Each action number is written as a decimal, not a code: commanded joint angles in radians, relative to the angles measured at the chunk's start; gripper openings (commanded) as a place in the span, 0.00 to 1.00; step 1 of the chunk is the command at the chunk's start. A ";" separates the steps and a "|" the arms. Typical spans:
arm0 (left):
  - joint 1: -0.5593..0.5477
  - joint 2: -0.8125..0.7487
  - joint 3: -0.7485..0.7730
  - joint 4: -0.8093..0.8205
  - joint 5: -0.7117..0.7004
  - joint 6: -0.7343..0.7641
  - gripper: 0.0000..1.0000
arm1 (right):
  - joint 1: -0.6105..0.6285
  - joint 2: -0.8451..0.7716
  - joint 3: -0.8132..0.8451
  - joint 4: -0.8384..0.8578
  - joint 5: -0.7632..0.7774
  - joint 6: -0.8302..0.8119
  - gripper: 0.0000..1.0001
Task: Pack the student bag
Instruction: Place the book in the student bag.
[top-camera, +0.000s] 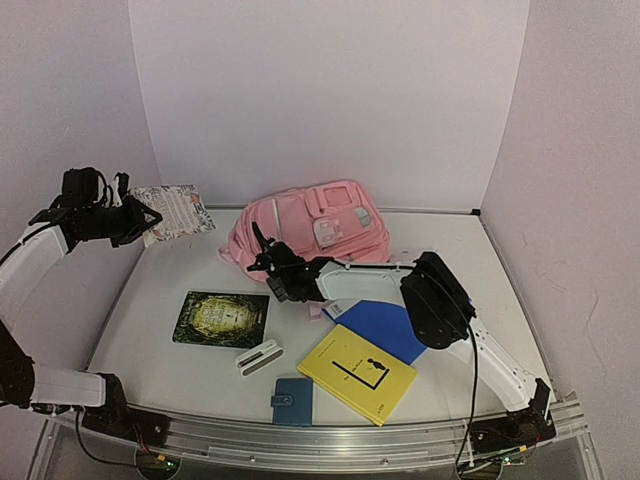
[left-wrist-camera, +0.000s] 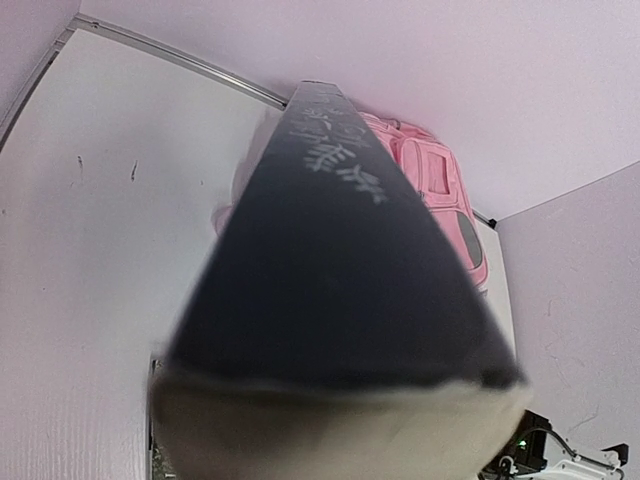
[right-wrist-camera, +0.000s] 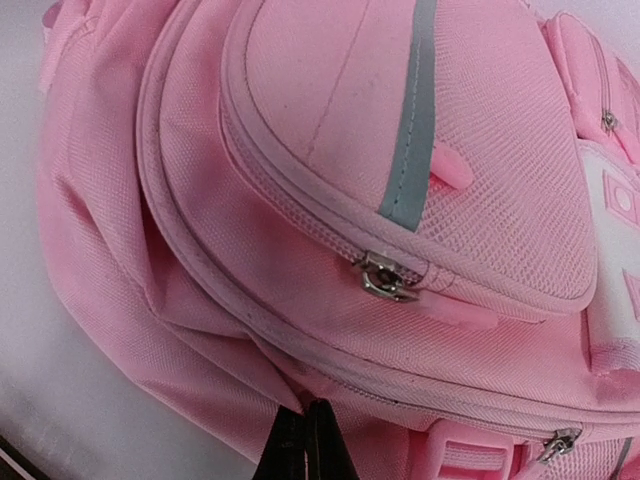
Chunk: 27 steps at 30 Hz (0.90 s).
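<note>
The student bag, pink with zipped pockets, lies at the back middle of the table. My right gripper is at its near left edge. In the right wrist view the black fingertips are shut together on a fold of the bag's fabric, just below a zip seam. My left gripper is raised at the far left and shut on a floral-covered book. In the left wrist view that book's dark cover fills the middle of the frame and hides the fingers; the bag shows behind it.
On the table in front of the bag lie a dark green book, a small white case, a blue wallet, a yellow book and a blue notebook. Walls close the back and both sides.
</note>
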 joint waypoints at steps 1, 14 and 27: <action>0.000 -0.017 0.016 0.075 0.013 0.031 0.00 | -0.040 -0.172 -0.203 0.039 0.090 -0.007 0.00; 0.000 -0.011 0.012 0.076 0.033 0.035 0.00 | -0.038 -0.662 -0.816 0.123 0.101 0.037 0.00; -0.001 0.007 0.008 0.086 0.067 0.034 0.00 | 0.048 -0.882 -1.020 0.127 0.006 0.127 0.64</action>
